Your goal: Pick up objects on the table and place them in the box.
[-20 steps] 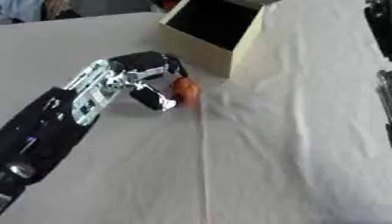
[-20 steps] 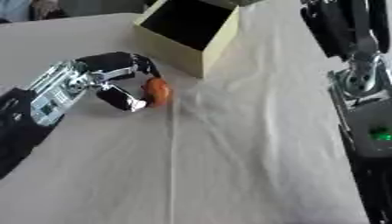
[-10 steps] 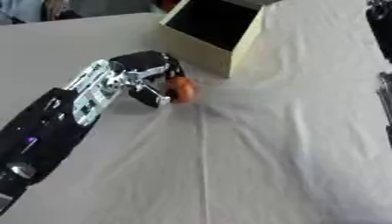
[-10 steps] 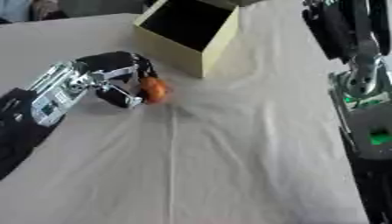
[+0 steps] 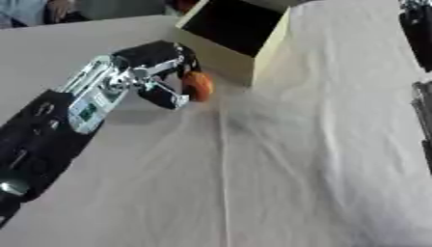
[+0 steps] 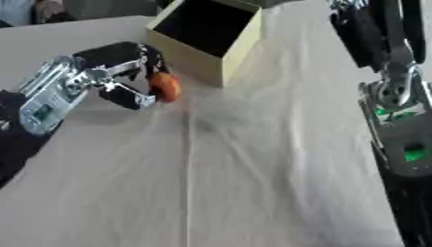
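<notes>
Left eye view showed the bench point(image 5: 337, 159), draped in a pale, creased cloth, filling most of the field. At its far side stood the box point(image 5: 253, 61), a cream-walled cube upright so that its dark opening faced straight up. The left arm entered from the lower left, and the left hand point(image 5: 156, 72) sat just beside the box's near wall, fingers and thumb curled round a small orange object point(image 5: 199, 85). That object was held between the fingertips on the side of the hand facing the box, close to the box's lower front wall and, as far as could be judged, slightly clear of the cloth. Compared with one second earlier, the hand and the orange object had shifted a little nearer the box, the object appearing higher against the wall; the grasp therefore seemed secured and the carry begun. Remaining work, by this reading, was to raise the object over the rim and let it go inside. The right arm point(image 6: 392, 87) hung at the right edge; its hand was partly visible.
</notes>
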Tool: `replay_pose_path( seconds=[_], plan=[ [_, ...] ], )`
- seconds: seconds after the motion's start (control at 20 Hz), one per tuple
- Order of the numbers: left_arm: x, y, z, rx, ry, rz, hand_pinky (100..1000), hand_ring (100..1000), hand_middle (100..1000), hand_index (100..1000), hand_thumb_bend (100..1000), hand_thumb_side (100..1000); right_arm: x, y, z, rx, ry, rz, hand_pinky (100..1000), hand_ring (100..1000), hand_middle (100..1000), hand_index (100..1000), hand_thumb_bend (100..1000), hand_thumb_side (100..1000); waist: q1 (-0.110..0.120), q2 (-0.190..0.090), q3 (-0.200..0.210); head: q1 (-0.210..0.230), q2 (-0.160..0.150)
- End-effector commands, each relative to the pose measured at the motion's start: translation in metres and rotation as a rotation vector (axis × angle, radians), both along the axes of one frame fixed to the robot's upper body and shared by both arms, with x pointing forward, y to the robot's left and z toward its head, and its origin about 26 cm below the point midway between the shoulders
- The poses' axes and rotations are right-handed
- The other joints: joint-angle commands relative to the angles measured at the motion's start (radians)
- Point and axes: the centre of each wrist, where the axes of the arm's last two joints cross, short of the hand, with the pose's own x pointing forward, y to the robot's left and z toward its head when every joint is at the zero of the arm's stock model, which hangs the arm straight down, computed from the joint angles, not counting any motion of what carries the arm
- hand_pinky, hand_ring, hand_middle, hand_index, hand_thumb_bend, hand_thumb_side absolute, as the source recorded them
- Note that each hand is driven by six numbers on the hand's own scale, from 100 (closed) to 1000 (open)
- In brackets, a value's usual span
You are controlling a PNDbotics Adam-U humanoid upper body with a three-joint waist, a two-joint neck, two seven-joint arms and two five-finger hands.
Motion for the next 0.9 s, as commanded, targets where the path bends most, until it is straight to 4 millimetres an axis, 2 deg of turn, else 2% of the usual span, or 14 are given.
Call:
replay_pose_path(
  seconds=[0.05, 0.45, 0.7, 0.9],
  plan=[
    [-0.009, 0.010, 0.037, -0.036, -0.101, 0.004, 396, 600, 661, 699, 100, 177, -0.004, -0.001, 0.011, 0.010, -0.042, 0.005, 778, 818, 674, 749, 100, 885, -0.001, -0.022, 0.000, -0.002, -0.013],
    [-0.014, 0.033, 0.098, -0.144, -0.261, 0.007, 325, 543, 625, 663, 100, 262, -0.006, 0.004, 0.018, 0.005, -0.072, 0.018, 779, 819, 675, 750, 100, 881, 0.010, -0.008, -0.023, -0.006, -0.030],
    [-0.009, 0.045, 0.122, -0.201, -0.330, -0.001, 317, 537, 618, 656, 100, 294, -0.007, 0.005, 0.022, 0.000, -0.083, 0.023, 779, 820, 675, 749, 100, 881, 0.020, 0.001, -0.035, -0.006, -0.038],
    [0.001, 0.046, 0.134, -0.221, -0.371, 0.005, 325, 545, 619, 658, 100, 281, -0.008, 0.008, 0.025, -0.004, -0.093, 0.030, 779, 820, 675, 749, 100, 881, 0.027, 0.010, -0.049, 0.003, -0.049]
  ],
)
